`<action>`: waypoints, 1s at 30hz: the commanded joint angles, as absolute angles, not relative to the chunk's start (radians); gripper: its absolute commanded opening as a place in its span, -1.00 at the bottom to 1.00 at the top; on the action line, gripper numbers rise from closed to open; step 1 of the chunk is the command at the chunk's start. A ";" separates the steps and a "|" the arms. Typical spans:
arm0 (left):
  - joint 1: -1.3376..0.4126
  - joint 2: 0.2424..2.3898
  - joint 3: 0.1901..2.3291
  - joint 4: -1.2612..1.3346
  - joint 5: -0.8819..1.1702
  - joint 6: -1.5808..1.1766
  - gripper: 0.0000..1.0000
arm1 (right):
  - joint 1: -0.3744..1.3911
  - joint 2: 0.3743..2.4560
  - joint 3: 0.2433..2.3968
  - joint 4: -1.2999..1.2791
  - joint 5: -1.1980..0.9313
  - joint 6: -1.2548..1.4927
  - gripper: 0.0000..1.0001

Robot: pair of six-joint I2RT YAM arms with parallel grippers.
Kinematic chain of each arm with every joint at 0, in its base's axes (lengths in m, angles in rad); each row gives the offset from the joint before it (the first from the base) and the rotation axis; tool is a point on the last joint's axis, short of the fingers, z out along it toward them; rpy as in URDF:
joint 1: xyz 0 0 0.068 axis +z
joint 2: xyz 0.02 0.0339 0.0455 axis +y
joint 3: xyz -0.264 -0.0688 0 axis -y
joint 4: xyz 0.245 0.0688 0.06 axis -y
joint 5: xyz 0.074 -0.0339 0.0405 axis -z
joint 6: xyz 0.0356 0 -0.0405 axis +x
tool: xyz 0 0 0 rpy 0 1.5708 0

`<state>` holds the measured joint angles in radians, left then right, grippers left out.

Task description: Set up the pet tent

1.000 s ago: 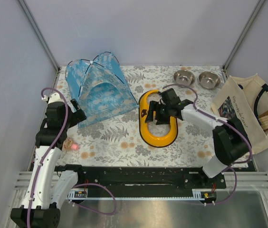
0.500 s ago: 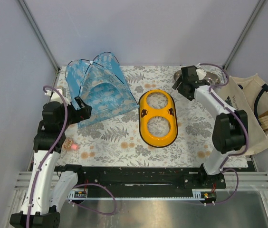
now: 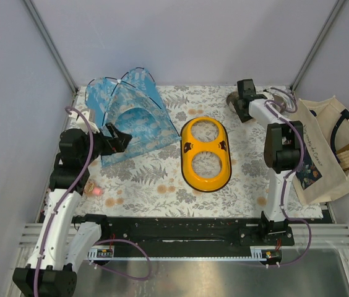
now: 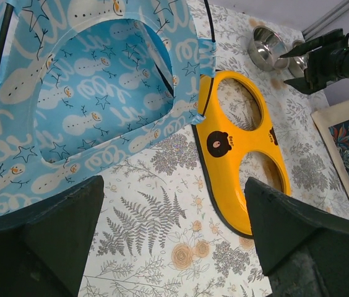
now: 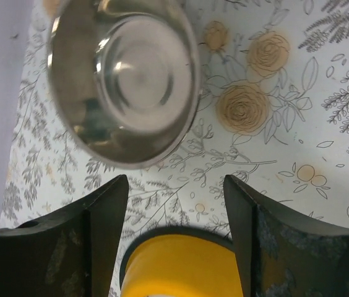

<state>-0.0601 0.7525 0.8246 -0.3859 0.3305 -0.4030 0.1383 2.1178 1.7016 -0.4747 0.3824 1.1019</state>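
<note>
The pet tent (image 3: 128, 111) stands upright at the back left, light blue with snowman print, black poles and an arched doorway facing the front. It fills the upper left of the left wrist view (image 4: 88, 93). My left gripper (image 3: 117, 141) is open and empty just in front of the tent's front edge, above the mat (image 4: 174, 235). My right gripper (image 3: 244, 106) is open and empty at the back right, over a steel bowl (image 5: 125, 80).
A yellow two-hole feeder (image 3: 206, 153) lies mid-table beside the tent (image 4: 236, 142) (image 5: 180, 266). Steel bowls (image 4: 266, 48) sit at the back right. A canvas tote bag (image 3: 329, 148) lies at the right edge. A small brown object (image 3: 90, 185) lies front left.
My right arm swung from the yellow feeder to the back right over the steel bowls. My left gripper moved right and forward, closer to the tent's front.
</note>
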 commanded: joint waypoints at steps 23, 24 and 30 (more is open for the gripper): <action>-0.061 0.920 0.910 -0.262 0.301 -0.364 0.98 | 0.115 2.238 1.660 -0.313 0.290 1.713 -0.91; -0.061 0.920 0.911 -0.265 0.299 -0.365 0.98 | 0.114 2.218 1.637 -0.281 0.276 1.713 -1.00; -0.061 0.910 0.908 -0.278 0.298 -0.359 0.98 | 0.117 2.070 1.507 -0.050 0.170 1.609 -1.00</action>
<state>-0.0601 0.9249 0.8581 -0.2993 0.3145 -0.3805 0.1158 2.2200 1.5635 -0.2211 0.2474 1.6730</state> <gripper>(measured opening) 0.988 0.060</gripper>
